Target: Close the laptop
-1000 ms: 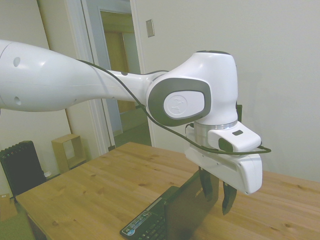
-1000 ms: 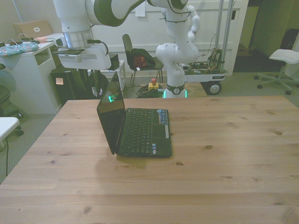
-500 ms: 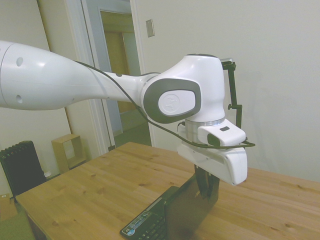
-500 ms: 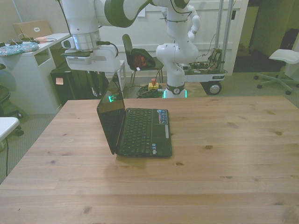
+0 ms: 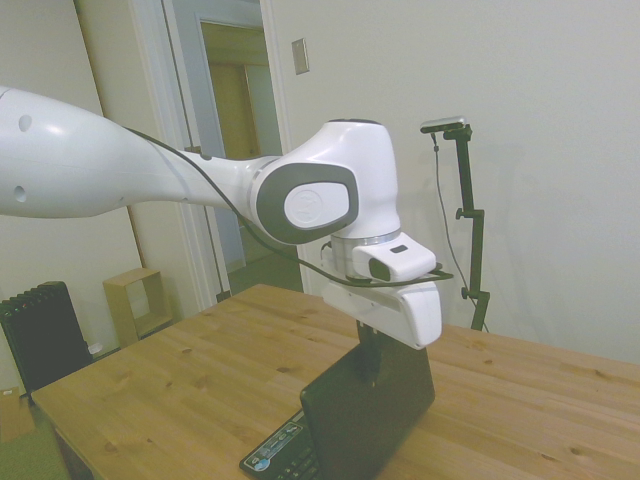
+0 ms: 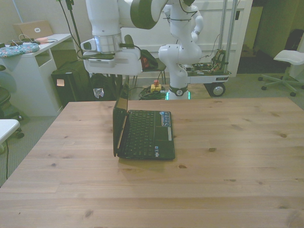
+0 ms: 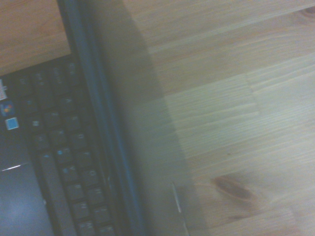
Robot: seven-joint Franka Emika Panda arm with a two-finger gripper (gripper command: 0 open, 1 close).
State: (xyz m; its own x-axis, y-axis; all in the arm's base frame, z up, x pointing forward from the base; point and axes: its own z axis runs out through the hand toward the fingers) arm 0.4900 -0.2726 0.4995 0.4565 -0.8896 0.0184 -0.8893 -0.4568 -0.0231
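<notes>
Pine-board wooden table (image 6: 228,156) carries the black matte laptop (image 6: 147,135) toward the front view's left, lid about upright, closing barely half done. White two-finger gripper (image 5: 370,362) meets the lid's top edge; jaws are closed.

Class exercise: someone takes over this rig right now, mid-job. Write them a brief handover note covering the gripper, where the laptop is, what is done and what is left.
Gripper: just above the top edge of the laptop's screen, behind the lid; it is closed.
Laptop: on the table, toward the front view's left, keyboard exposed.
Done: the lid stands roughly upright, not yet folded down.
Left: push the lid down over the keyboard until it lies flat and shut, then lift the arm away.
</notes>
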